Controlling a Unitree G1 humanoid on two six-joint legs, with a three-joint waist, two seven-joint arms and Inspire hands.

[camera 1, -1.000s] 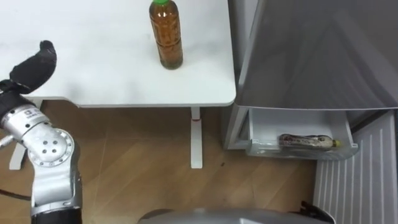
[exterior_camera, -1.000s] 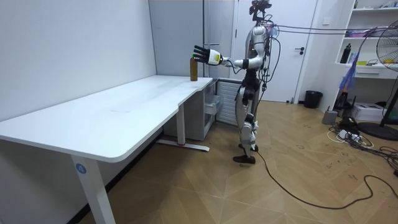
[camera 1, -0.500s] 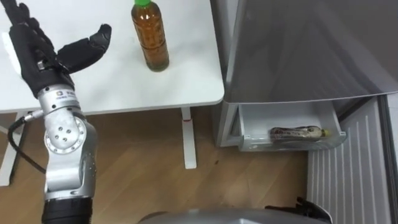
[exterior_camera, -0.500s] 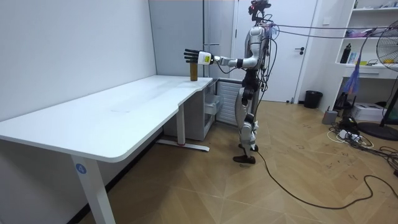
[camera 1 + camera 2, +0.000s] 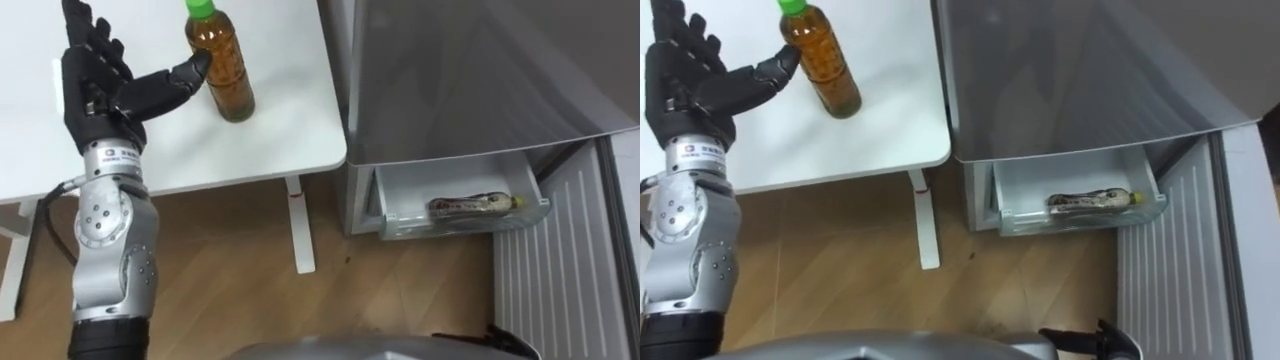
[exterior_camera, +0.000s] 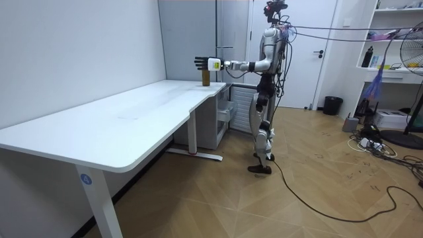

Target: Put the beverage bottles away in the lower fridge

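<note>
Your left hand (image 5: 100, 95) is raised over the white worktop (image 5: 280, 140) with its fingers straight and spread wide, palm turned toward the tea bottle (image 5: 222, 75), and it holds nothing. The thumb reaches out sideways with its tip at the bottle's shoulder, just under the green cap; you cannot tell from the eye views whether it touches the bottle or is just beside it. The tea bottle stands upright on the worktop near the corner closest to the fridge (image 5: 480, 80). To your right the grey fridge stands just beside the worktop's edge, and its lower drawer (image 5: 450, 228) is pulled out. A second bottle (image 5: 475, 205) lies on its side inside that drawer, cap end pointing to the right. A ribbed white panel (image 5: 560, 260) shows beside the drawer at the lower right. In the room view you stand upright at the far end of the long worktop, next to the fridge, with your left arm stretched out level and the hand (image 6: 201, 63) beside the tea bottle (image 6: 205, 78).
</note>
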